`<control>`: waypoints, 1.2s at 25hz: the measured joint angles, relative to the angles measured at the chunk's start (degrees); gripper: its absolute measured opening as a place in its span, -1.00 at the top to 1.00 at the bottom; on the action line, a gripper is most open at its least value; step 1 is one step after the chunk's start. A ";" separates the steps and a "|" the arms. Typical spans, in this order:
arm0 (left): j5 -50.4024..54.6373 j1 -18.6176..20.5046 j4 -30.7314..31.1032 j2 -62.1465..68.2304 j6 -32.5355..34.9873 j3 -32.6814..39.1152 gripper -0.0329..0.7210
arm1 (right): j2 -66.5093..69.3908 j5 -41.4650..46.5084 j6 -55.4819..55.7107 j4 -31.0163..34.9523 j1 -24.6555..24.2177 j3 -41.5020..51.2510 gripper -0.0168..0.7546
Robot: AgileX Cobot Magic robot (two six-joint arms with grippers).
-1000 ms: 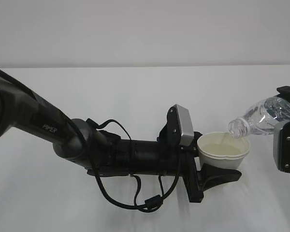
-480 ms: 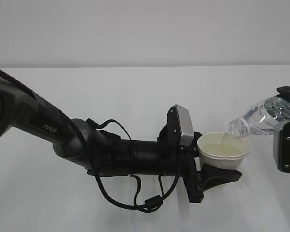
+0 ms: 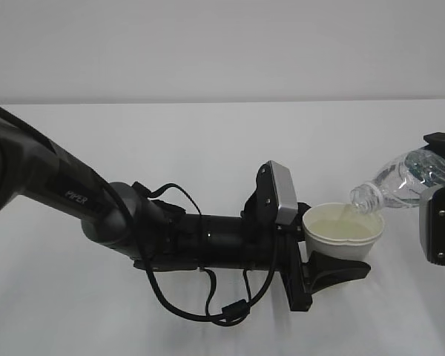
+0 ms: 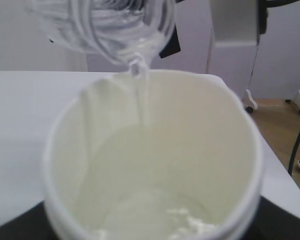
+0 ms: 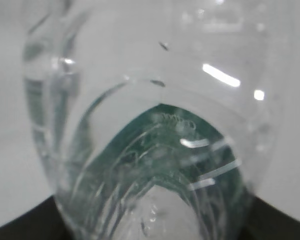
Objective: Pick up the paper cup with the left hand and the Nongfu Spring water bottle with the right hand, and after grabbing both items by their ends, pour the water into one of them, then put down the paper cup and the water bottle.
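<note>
The left hand [image 3: 334, 271] reaches across the table [image 3: 208, 148] from the 9 o'clock side, its jaws partly open and clamped around the lower body of the paper cup [image 3: 343, 231]. The cup sits upright, clear of the table, at about 4 o'clock from the picture centre. The right hand [image 3: 439, 222] enters at 3 o'clock and grips the base end of the water bottle [image 3: 400, 182] (jaws set to the bottle's width). The bottle is tilted, neck down toward 9 o'clock, mouth just above the cup rim. A thin stream of water [image 4: 140, 95] falls into the cup, which already holds a shallow pool.
</note>
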 joint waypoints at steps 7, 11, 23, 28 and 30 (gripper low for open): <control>0.00 0.00 0.00 0.00 0.00 0.00 -0.25 | 0.00 0.37 -0.13 -0.12 0.00 0.00 -0.10; 0.00 0.00 0.00 0.00 0.00 0.00 -0.25 | 0.00 0.46 -0.13 -0.34 0.00 0.00 -0.10; 0.00 0.00 0.08 0.00 0.00 0.00 -0.25 | 0.00 0.57 -0.53 -0.46 0.00 0.00 -0.10; 0.00 0.00 0.08 0.00 -0.04 0.00 -0.25 | 0.00 0.64 -0.66 -0.46 0.00 0.00 -0.10; 0.14 0.00 0.08 0.00 -0.04 0.00 -0.25 | 0.00 0.64 -0.66 -0.46 0.00 0.00 -0.10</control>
